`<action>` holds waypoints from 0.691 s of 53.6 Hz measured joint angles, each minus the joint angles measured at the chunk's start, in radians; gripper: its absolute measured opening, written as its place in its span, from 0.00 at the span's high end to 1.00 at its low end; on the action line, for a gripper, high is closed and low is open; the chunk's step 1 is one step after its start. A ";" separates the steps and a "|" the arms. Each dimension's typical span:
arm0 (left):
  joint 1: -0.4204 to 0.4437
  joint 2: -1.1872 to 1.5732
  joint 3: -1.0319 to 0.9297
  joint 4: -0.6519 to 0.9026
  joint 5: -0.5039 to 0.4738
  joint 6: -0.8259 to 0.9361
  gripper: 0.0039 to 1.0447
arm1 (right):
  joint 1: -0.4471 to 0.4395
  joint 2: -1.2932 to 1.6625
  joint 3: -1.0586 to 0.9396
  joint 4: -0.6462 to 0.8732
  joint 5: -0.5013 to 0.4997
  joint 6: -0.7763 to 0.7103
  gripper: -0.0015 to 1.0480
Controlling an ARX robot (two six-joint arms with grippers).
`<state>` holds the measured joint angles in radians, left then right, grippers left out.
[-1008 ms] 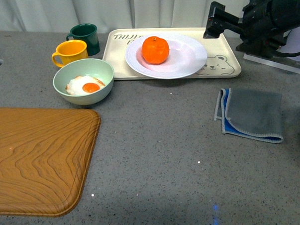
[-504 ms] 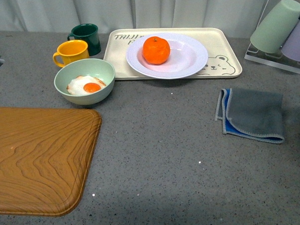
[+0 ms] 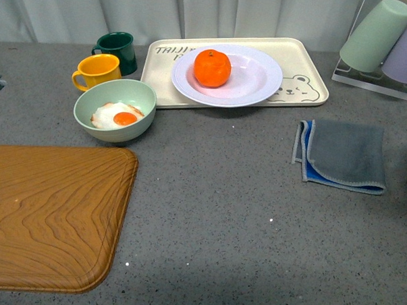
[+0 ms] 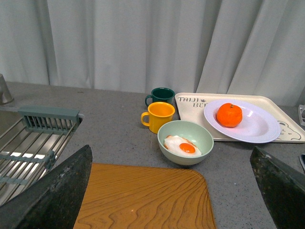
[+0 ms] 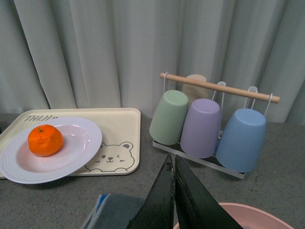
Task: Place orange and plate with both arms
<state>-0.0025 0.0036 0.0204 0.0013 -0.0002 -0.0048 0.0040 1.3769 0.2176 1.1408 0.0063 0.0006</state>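
The orange (image 3: 212,68) rests in the white plate (image 3: 257,76), which sits on the beige bear tray (image 3: 302,87) at the back of the table. Both show again in the left wrist view, orange (image 4: 229,115) on plate (image 4: 259,129), and in the right wrist view, orange (image 5: 45,140) on plate (image 5: 81,143). Neither arm appears in the front view. My left gripper (image 4: 174,191) is open, its two dark fingers wide apart above the wooden board. My right gripper (image 5: 172,164) is shut on nothing, held back from the tray above the cloth.
A pale green bowl (image 3: 114,110) with a fried egg, a yellow mug (image 3: 96,69) and a dark green mug (image 3: 115,47) stand left of the tray. A wooden board (image 3: 51,213) fills the near left. A grey cloth (image 3: 342,153) lies at right, a cup rack (image 5: 209,124) behind it, a sink rack (image 4: 28,143) far left.
Earlier the right arm reached in over the tray's far right corner; it has since pulled back out of the front view. Orange and plate have not moved.
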 joint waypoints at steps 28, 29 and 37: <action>0.000 0.000 0.000 0.000 0.000 0.000 0.06 | -0.003 -0.381 -0.158 -0.221 -0.004 0.000 0.99; 0.000 0.000 0.000 0.000 0.000 0.000 0.06 | -0.003 -0.398 -0.163 -0.233 -0.004 0.000 0.99; 0.000 0.000 0.000 0.000 0.000 0.000 0.06 | -0.003 -0.504 -0.184 -0.317 -0.004 0.000 0.99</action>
<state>-0.0025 0.0036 0.0204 0.0013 -0.0002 -0.0048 0.0013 0.8726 0.0338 0.8238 0.0021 0.0002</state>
